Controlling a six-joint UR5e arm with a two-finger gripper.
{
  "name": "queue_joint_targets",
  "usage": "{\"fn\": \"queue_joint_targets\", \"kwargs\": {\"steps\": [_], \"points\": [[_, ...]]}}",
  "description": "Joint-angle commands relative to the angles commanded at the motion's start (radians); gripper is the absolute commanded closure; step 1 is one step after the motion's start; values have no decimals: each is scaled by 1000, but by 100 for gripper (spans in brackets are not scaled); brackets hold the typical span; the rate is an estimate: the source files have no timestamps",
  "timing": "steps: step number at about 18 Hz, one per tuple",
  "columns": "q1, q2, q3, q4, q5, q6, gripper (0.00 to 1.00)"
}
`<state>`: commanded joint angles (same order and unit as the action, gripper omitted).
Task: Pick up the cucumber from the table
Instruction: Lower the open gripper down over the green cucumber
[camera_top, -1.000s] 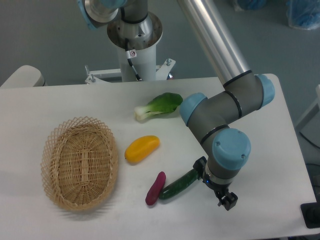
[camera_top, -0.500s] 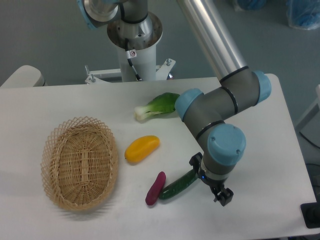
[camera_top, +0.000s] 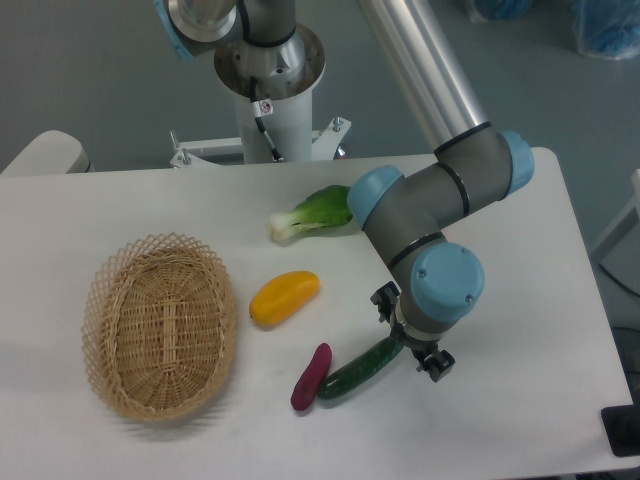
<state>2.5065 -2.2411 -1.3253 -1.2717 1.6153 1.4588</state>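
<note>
Shifted left and up toward the cucumber (camera_top: 359, 369) since the earlier frames: end effector (camera_top: 411, 336) now directly over the cucumber's upper right end, where before it hung off to the right, clear of it. Wrist joint with blue cap (camera_top: 447, 283) moved left too, elbow (camera_top: 378, 195) now overlapping the right leaves of the bok choy (camera_top: 312, 212). Fingers visible on either side of the wrist housing; wide apart, above the cucumber and not touching it.

Cucumber unchanged: flat on the white bench (camera_top: 150, 200), lying diagonally, lower left end touching or just beside the purple eggplant (camera_top: 311, 376), upper right end tucked under the end effector. Eggplant same spot, tilted upright-ish, just left of the cucumber. Yellow pepper-like piece (camera_top: 284, 297) unmoved, between the bok choy and the eggplant, near the right rim of the wicker basket (camera_top: 105, 330). Basket same place at left of bench, nothing visible inside. Bok choy same place at rear center, white stem pointing left. Robot base column (camera_top: 270, 80) behind the bench.
</note>
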Motion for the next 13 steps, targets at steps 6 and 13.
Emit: {"fn": "queue_joint_targets", "kwargs": {"steps": [6, 13], "points": [[-2, -8, -47, 44, -3, -49, 0], [-8, -6, -112, 112, 0, -69, 33]]}}
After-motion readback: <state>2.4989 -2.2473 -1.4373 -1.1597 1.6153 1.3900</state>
